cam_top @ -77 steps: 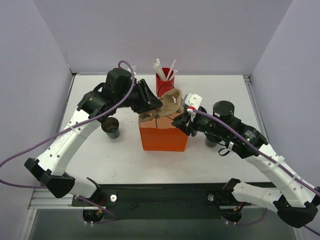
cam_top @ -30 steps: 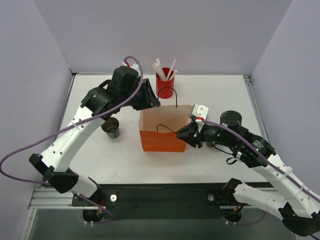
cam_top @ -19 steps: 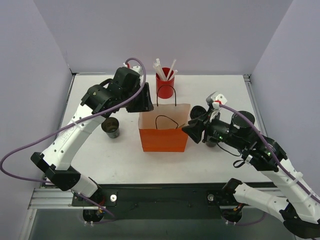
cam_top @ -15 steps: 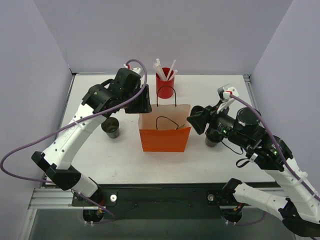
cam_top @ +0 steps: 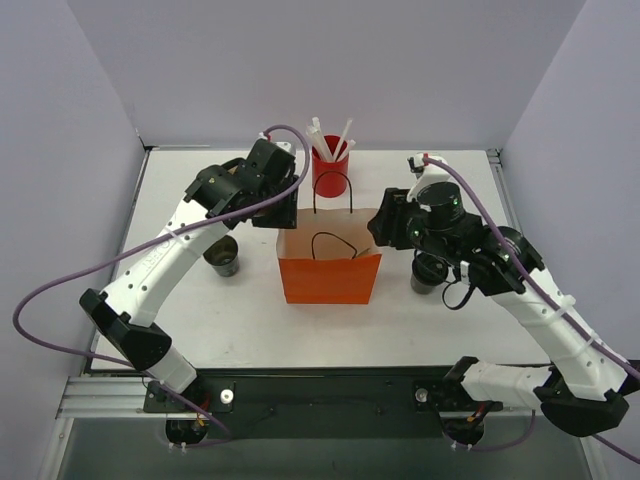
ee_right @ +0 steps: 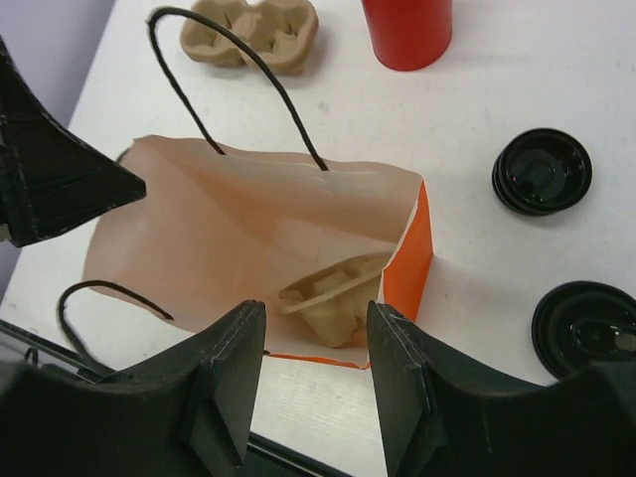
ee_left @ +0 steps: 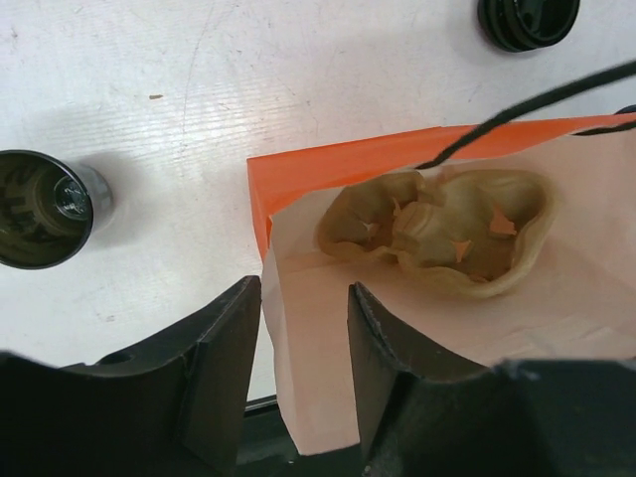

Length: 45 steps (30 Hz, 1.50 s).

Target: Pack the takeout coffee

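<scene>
One coffee cup [cam_top: 222, 255] stands on the table left of the orange paper bag [cam_top: 330, 270]. The other cup [cam_top: 430, 273] stands right of it, half hidden under the right arm. The bag is open, and a tan cardboard cup carrier [ee_left: 437, 229] lies inside.

The left tool [ee_left: 303, 293] is spread, with the bag's left wall showing between its fingers. The right tool [ee_right: 316, 310], also spread, hangs by the right rim.

Behind the bag are a red cup of white straws [cam_top: 330, 172] and a second carrier [ee_right: 248, 30]. Stacked black lids [ee_right: 542, 171] sit beside the right cup.

The table [cam_top: 250, 320] is white and scuffed, and the walls [cam_top: 400, 70] are pale lilac.
</scene>
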Each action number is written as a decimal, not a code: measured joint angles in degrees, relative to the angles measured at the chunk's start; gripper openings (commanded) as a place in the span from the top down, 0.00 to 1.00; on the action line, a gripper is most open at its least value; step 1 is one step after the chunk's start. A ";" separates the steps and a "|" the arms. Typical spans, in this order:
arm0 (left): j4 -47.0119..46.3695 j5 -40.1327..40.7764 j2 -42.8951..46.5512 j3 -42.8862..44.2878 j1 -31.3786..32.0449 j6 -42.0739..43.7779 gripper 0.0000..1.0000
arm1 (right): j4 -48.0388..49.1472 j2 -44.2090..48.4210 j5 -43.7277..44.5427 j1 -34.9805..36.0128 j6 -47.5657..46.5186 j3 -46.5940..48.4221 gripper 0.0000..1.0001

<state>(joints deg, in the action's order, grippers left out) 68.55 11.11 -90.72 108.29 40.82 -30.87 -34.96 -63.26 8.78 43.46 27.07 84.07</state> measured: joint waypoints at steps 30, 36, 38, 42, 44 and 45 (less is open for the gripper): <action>-2.34 -4.94 3.34 -5.84 -0.15 1.14 0.65 | -9.57 -12.55 -1.51 -4.87 -0.15 1.75 1.00; 1.36 -4.26 3.63 -1.75 -0.15 -0.44 0.53 | -12.00 -14.23 -0.50 -3.93 0.76 14.73 1.00; 2.23 -4.02 4.20 -2.36 -0.22 -0.48 0.52 | -11.39 -10.75 -0.48 -3.45 1.92 9.31 1.00; 3.08 -4.55 4.24 -2.64 -0.42 -0.55 0.50 | -9.57 -7.15 -1.01 -3.17 2.75 -0.11 1.00; 3.10 -5.49 4.24 -2.64 -0.42 -0.90 0.48 | -8.66 -7.02 -1.09 -3.28 2.73 -1.42 1.00; 3.08 -5.88 4.24 -2.64 -0.42 -1.09 0.48 | -8.04 -7.04 -1.09 -3.30 2.71 -1.60 1.00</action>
<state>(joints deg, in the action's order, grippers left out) 71.64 5.23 -86.48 105.65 40.40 -31.97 -43.00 -70.30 7.68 40.16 29.78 82.48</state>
